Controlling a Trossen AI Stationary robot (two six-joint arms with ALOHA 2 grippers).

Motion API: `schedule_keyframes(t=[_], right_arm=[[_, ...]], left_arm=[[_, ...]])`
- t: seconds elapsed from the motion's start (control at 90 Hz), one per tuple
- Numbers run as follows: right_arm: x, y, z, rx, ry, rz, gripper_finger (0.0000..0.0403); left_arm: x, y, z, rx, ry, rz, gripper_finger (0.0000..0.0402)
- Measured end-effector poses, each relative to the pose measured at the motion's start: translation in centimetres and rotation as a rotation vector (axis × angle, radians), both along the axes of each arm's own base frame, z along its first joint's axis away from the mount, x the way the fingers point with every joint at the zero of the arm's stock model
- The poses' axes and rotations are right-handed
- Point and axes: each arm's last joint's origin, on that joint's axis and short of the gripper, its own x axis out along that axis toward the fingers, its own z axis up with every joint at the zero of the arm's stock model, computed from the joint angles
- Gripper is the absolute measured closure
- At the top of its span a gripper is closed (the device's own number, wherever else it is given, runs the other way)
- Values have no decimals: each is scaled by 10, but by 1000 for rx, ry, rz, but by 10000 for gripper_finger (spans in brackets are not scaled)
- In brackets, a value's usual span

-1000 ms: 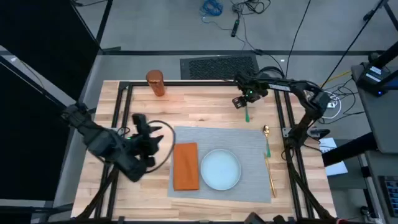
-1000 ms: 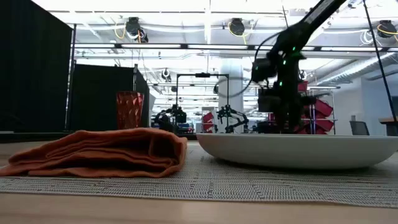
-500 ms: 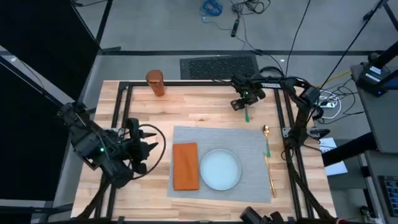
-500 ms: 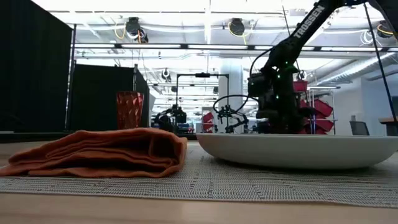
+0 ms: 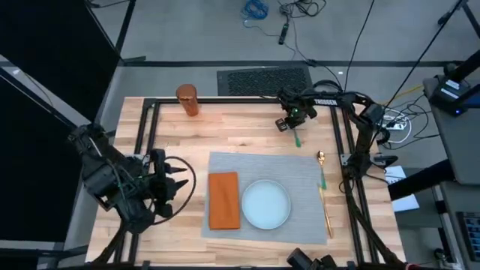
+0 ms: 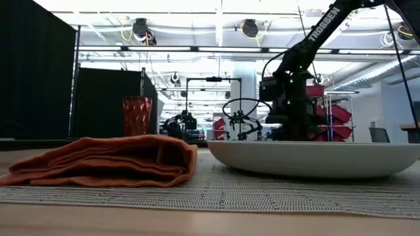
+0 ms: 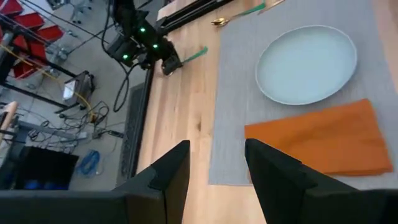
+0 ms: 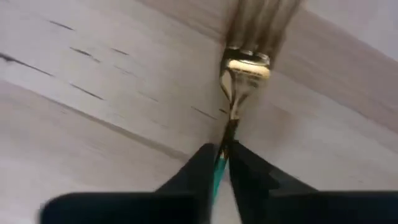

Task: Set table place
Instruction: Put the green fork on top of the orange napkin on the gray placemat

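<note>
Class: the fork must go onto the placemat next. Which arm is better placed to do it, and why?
The right. Its gripper is already shut on the fork, over bare table just beyond the grey placemat. The left gripper hangs open and empty, left of the orange napkin.

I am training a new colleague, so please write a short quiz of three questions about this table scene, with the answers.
1. True or false: the napkin lies on the plate.
2. Which gripper holds a fork? A) the left gripper B) the right gripper C) neither
3. Fill in: the cup stands on the bare table, away from the ____.

Key:
1. False. The napkin lies flat on the mat, beside the plate.
2. B. Its fingers are shut on the fork's green handle, beyond the mat's far edge; the left gripper is open and empty, off the mat's left side.
3. mat.
</note>
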Motion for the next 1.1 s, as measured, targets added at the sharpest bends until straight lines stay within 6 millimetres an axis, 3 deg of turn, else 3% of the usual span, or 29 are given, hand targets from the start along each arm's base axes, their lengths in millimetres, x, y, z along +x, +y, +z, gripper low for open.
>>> schedule_keyframes(t=[0.244,0.422,0.611,0.933,1.1], right_arm=[[6,7,2,-14,6,74,400],[16,18,17,-55,-85,136,401],[29,40,63,-153,-273,222,402],[41,98,163,-449,-740,377,403],[51,132,192,-551,-933,491,403]], left_arm=[[-3,-4,0,-17,-6,-9,257],[-4,-4,-1,-23,-7,0,257],[-3,-4,-1,-21,-5,3,257],[3,-6,-4,-4,-128,57,257],[19,-5,-13,-33,-187,108,257]])
